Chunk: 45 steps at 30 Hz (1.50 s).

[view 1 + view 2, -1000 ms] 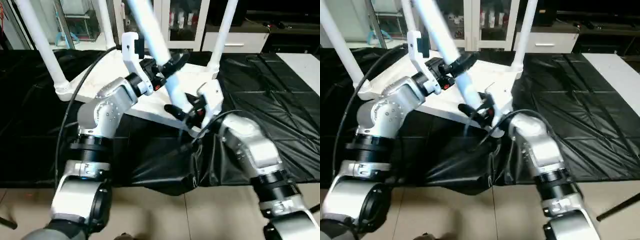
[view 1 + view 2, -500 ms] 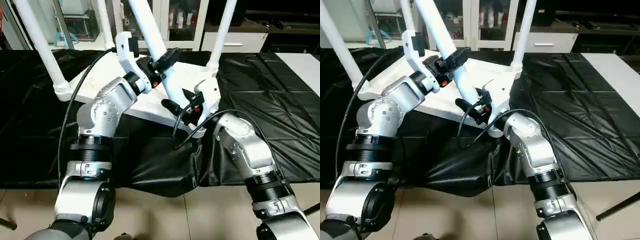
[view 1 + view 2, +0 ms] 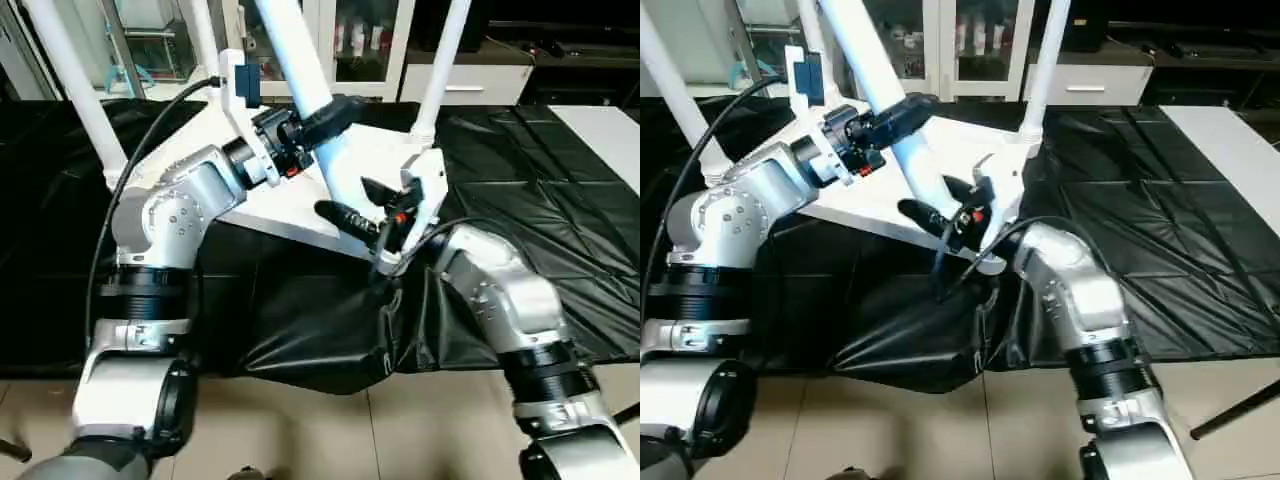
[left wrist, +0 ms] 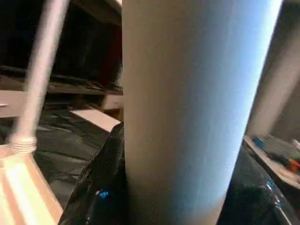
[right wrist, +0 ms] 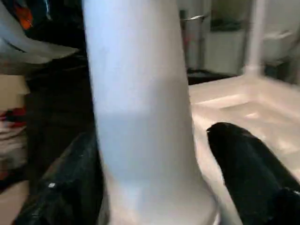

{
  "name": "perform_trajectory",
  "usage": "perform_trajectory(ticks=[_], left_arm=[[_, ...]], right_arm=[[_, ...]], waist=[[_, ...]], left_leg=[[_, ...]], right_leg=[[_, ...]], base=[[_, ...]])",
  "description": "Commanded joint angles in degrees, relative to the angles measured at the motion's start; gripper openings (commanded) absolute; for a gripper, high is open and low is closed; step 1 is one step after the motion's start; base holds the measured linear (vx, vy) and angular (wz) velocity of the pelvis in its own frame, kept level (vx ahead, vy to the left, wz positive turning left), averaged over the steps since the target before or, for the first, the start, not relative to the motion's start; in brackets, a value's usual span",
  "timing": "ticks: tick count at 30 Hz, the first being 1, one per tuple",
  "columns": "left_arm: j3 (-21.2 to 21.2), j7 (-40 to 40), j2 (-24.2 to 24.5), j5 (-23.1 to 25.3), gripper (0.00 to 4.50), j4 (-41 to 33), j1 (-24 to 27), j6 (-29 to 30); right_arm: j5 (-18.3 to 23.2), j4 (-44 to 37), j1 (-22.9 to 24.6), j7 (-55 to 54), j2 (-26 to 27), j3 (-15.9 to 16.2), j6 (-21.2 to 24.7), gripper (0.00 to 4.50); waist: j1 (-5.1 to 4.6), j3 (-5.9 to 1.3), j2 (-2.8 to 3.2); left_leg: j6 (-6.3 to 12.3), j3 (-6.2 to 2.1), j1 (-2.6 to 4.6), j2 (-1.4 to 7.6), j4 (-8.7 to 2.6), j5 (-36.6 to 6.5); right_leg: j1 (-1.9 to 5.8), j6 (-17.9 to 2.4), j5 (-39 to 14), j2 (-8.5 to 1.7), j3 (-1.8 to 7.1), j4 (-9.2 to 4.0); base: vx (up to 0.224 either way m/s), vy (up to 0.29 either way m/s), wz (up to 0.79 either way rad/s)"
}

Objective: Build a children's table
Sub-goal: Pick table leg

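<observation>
Nearest the camera, at the counter's (image 3: 560,160) front edge, the right end effector (image 3: 365,205) sits low on the last leg (image 3: 335,150); its two black fingers straddle the tube just above the corner socket, and the right wrist view shows a gap on one side, so I'd call it released, not pinching; a bit further up the same leg, the left end effector (image 3: 318,118) is clenched around it, tube filling the space between the pads in the left wrist view; the tabletop (image 3: 250,195) lies upside down on the black-covered counter, with three other legs already standing in the far and left corner sockets, e.g. the back right one (image 3: 440,65); so my guess is we're on the final leg, seating it into the front corner socket; it leans noticeably, so the next move probably needs straightening it upright and pushing or twisting it down till it seats
</observation>
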Motion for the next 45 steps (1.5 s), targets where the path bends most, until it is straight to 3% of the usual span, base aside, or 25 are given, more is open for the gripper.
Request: perform_trajectory(ticks=[1,2,3,4,8,10,13,16,26,27,42,45], left_arm=[[-3.9,-5.5,0.4,-0.8,1.88,0.2,-0.4,2.0],[-4.2,-6.8,0.7,-0.7,1.88,0.7,-0.8,2.4],[-4.2,-6.9,0.8,-0.7,1.88,0.8,-0.8,2.4],[-4.6,-9.0,1.2,-0.8,1.88,1.1,-1.3,2.8],[-5.5,-11.9,1.9,-0.8,1.88,1.3,-1.8,3.1],[-5.7,-12.1,2.0,-0.8,1.88,1.5,-1.9,3.0],[-6.8,-14.8,2.8,-0.9,1.88,1.0,-1.8,3.3],[-7.3,-16.0,3.1,-0.7,1.88,1.0,-1.9,3.4],[-7.9,-18.6,3.0,-0.5,1.88,1.7,-2.7,3.1],[-8.1,-18.7,2.9,-0.4,1.88,1.8,-2.8,3.0],[-9.4,-19.2,2.6,1.9,1.88,2.3,-2.6,1.5],[-9.7,-19.5,2.7,2.3,1.88,2.4,-2.5,1.0]], right_arm=[[4.9,-2.2,-2.9,3.5,-2.5,-3.7,5.1,3.88],[6.5,-2.3,-3.3,5.8,-4.4,-4.3,7.5,3.93],[6.6,-2.3,-3.3,6.0,-4.6,-4.3,7.7,3.93],[8.5,-2.9,-3.3,10.4,-7.8,-3.9,11.1,3.93],[12.0,-3.8,-3.3,16.2,-12.0,-3.6,16.8,3.93],[12.4,-3.7,-3.4,16.3,-12.2,-3.8,17.3,3.93],[13.0,-2.5,-4.7,17.5,-13.8,-3.7,19.7,3.93],[12.2,-2.4,-5.3,18.6,-15.0,-2.4,20.4,3.93],[10.5,-3.2,-5.6,19.6,-15.4,0.8,22.3,3.93],[10.4,-3.4,-5.4,19.6,-15.4,1.2,22.2,3.93],[7.1,-4.1,-4.9,18.7,-13.7,4.0,19.8,3.93],[7.2,-4.0,-5.0,18.9,-13.4,4.0,20.2,3.60]], waist=[[-0.16,-4.31,0.05],[-0.19,-4.34,-0.32],[0.01,-4.35,-0.23],[0.08,-4.39,-0.66],[0.36,-4.38,-0.62],[0.42,-4.38,-0.72],[0.32,-4.38,-0.69],[0.35,-4.33,-0.56],[0.75,-4.47,-0.20],[0.76,-4.44,0.05],[0.63,-4.40,-0.26],[0.64,-4.45,-0.34]], left_leg=[[2.45,-0.68,1.15,2.34,-4.57,-6.9],[2.52,-0.62,1.05,2.32,-4.56,-6.7],[2.54,-0.60,1.02,2.30,-4.46,-6.3],[2.64,-0.55,0.97,2.30,-4.40,-6.0],[3.69,-0.51,0.82,2.30,-4.17,-4.3],[3.24,-0.56,0.57,2.30,-4.14,-4.3],[2.98,-0.53,0.80,2.31,-4.15,-4.9],[2.01,-0.56,0.89,2.41,-4.24,-5.7],[1.63,-0.56,0.90,2.41,-4.16,-5.4],[1.28,-0.60,0.91,2.41,-4.18,-6.0],[1.09,-0.65,0.88,2.43,-4.29,-6.4],[1.10,-0.65,0.96,2.48,-4.29,-6.3]], right_leg=[[3.69,-13.8,-5.8,-2.72,2.34,-3.34],[3.85,-13.9,-5.5,-2.80,2.36,-3.36],[3.87,-14.1,-5.5,-2.92,2.38,-3.27],[3.99,-14.1,-5.7,-3.03,2.39,-3.31],[3.95,-14.2,-5.3,-3.04,2.43,-3.21],[3.97,-14.2,-6.6,-3.28,2.32,-3.34],[3.85,-14.1,-8.2,-3.14,2.28,-3.51],[3.75,-13.9,-9.1,-3.10,2.26,-3.55],[3.76,-14.7,-6.7,-3.02,2.22,-3.33],[3.76,-14.6,-7.3,-3.02,2.23,-3.42],[3.86,-14.6,-7.2,-3.05,2.26,-3.40],[3.85,-14.4,-7.4,-3.12,2.31,-3.38]], base=[[0.000,0.000,0.00],[0.000,0.000,0.00],[0.000,0.000,0.00],[0.000,0.000,0.00],[0.000,0.000,0.00],[0.000,0.000,0.00],[0.000,0.000,0.00],[0.000,0.000,0.00],[0.000,0.000,0.00],[0.000,0.000,0.00],[0.000,0.000,0.00],[0.000,0.000,0.00]])
